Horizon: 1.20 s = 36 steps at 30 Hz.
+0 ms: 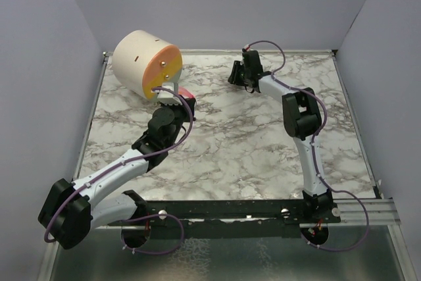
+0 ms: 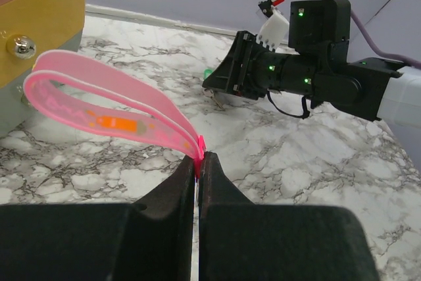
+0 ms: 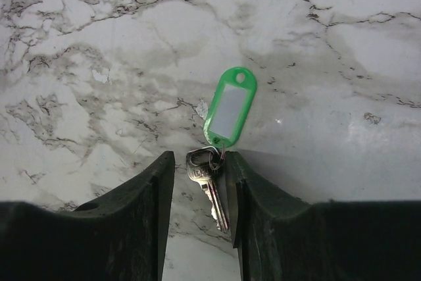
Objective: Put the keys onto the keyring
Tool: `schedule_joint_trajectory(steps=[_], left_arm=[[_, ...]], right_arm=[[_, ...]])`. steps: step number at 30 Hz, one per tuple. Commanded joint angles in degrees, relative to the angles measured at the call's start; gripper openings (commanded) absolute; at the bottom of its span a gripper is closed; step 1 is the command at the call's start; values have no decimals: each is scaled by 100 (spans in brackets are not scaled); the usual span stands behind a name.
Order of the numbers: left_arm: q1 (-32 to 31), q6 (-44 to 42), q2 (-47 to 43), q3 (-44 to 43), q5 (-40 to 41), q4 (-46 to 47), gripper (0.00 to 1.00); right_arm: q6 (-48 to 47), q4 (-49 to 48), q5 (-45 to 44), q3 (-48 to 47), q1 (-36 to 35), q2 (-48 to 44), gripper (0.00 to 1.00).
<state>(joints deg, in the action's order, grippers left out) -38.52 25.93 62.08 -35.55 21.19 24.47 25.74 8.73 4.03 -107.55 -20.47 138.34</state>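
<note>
The right gripper (image 3: 199,166) is the farther one, its 2 jaws part-open astride the metal key (image 3: 215,199) at lower centre of its wrist view. Key and green tag (image 3: 229,106) lie flat on the marble table (image 3: 342,64), running lengthwise up-frame. The left gripper (image 2: 199,162) pinches the pink strap (image 2: 99,100).

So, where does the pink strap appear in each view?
Top external: pink strap, a small bit at the left jaws, lower right of the cylinder.
Left wrist: centre-left, pinched in the jaws.
Right wrist: not in it.
Shared landmark: the marble table.
</note>
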Motion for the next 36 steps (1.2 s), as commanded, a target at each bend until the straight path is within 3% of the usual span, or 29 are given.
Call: schedule_joint_trajectory(steps=[1, 19, 28, 36], left_arm=[[70, -73, 7, -13, 8, 199, 0], [218, -54, 118, 0, -52, 203, 0], [283, -11, 191, -13, -114, 207, 0], [301, 103, 292, -86, -261, 224, 0]], right_arm=[[106, -168, 153, 140, -7, 105, 37], [283, -205, 141, 201, 121, 199, 20], [211, -224, 82, 176, 157, 161, 1], [-701, -2045, 346, 2387, 149, -1526, 1]])
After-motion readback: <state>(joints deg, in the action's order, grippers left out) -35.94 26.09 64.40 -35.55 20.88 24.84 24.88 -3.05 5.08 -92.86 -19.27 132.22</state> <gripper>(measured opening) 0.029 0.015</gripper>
